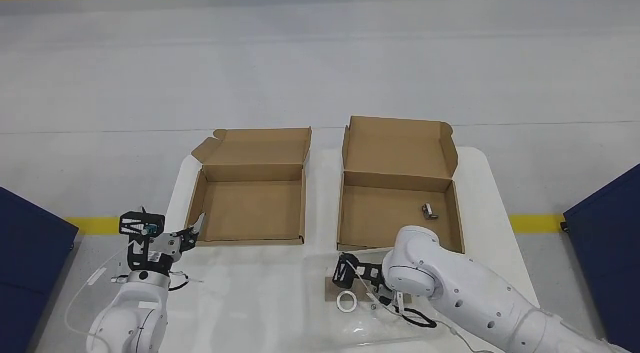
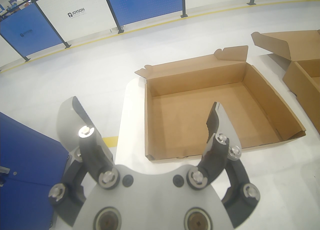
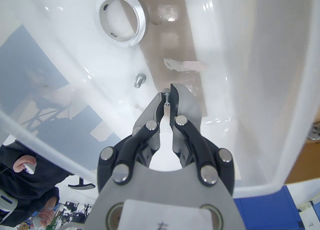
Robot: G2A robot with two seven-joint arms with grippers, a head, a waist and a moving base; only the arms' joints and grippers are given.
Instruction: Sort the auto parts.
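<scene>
My right gripper (image 3: 167, 94) is inside a clear plastic bin (image 3: 287, 90), shut on a small metal bolt (image 3: 166, 103) held between its fingertips. A silver metal ring (image 3: 120, 17) and another small bolt (image 3: 139, 79) lie on the bin floor beyond it. In the top view the ring (image 1: 347, 301) lies just beside the right gripper (image 1: 372, 300) at the table's front. My left gripper (image 2: 147, 113) hovers open and empty near the front left corner of the left cardboard box (image 2: 275, 105). The right cardboard box (image 1: 442, 233) holds one small metal part (image 1: 428, 210).
Both cardboard boxes, the left one (image 1: 205, 208) too, stand side by side with lids folded back on the white table (image 1: 500, 203). Blue panels (image 1: 30, 243) flank the table on both sides. A person's hands with controllers appear at the edge of the right wrist view.
</scene>
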